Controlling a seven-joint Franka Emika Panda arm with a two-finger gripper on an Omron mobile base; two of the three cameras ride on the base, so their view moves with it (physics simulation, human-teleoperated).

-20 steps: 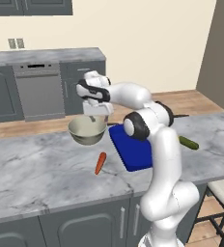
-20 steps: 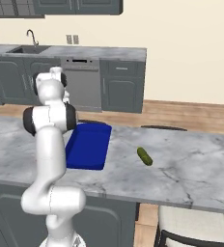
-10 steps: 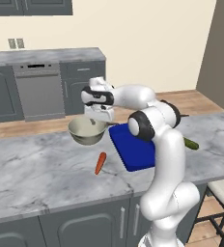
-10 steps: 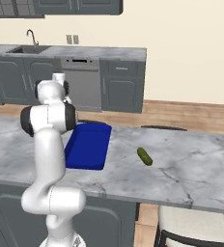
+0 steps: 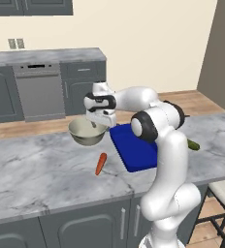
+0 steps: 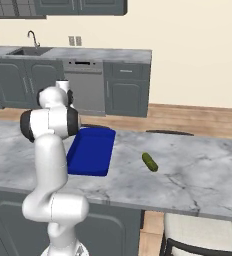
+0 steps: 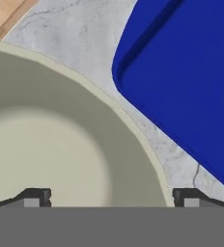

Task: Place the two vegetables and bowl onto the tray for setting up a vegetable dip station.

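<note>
- Compared with a second earlier, the claw (image 5: 96, 125) had dropped lower and sat right over the bowl's (image 5: 87, 132) tray-side rim, its fingers spread wide apart, one tip (image 7: 34, 197) inside the bowl (image 7: 51, 140) and the other outside, gripping nothing.
- The bowl, silvery-grey outside and pale beige-green inside, stood upright near the far edge of the desk (image 5: 37, 169), just beside the deep-blue tray (image 5: 133, 148), not touching it.
- The orange carrot (image 5: 100, 163) lay on the desk nearer the front edge than the bowl.
- The dark green cucumber (image 6: 149, 161) lay on the desk's right part, well apart from the tray (image 6: 91, 151).
</note>
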